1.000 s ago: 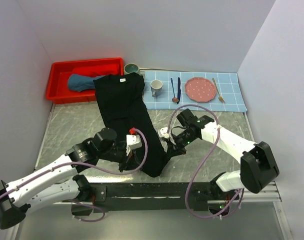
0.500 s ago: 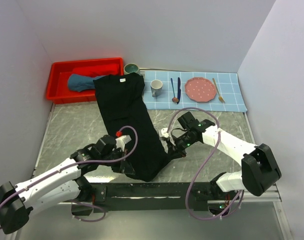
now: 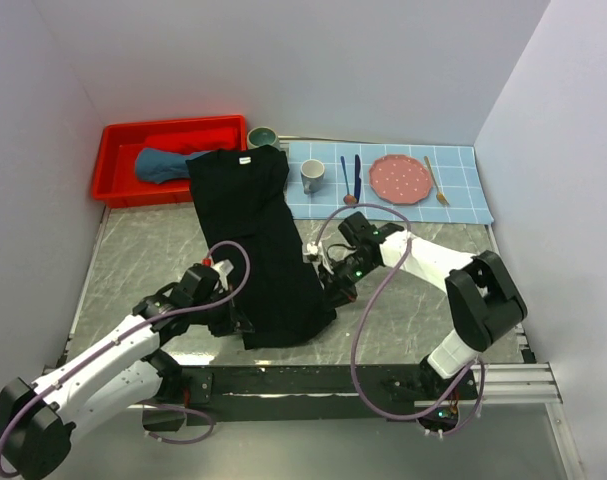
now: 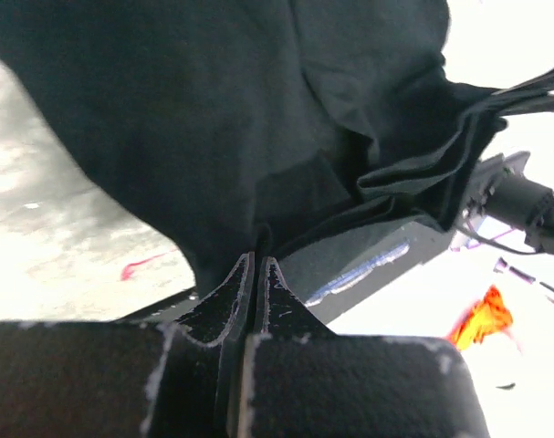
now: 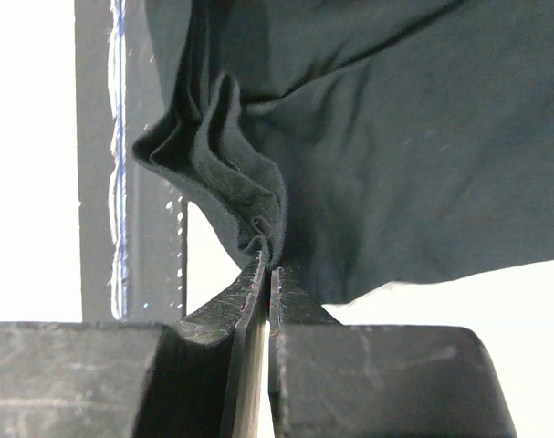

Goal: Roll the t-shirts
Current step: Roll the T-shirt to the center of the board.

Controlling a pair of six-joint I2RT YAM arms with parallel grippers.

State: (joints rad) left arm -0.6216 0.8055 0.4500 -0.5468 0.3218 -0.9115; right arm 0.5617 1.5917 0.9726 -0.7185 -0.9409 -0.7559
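Black cloth is pinched in both closed hands: the left hand (image 3: 235, 322) grips one near corner of the black t-shirt (image 3: 245, 215), the right hand (image 3: 330, 288) the other. Farther away, the blue rolled t-shirt (image 3: 161, 163) lies in the red tub (image 3: 173, 126).

We see the left gripper (image 4: 256, 274) at the bottom, its two dark fingers pressed together on an edge of the black t-shirt (image 4: 213, 109). The cloth fills the upper view, bunched into pleats at right. A pale marbled table (image 4: 39, 228) shows at left, bearing a small red mark (image 4: 144, 266).
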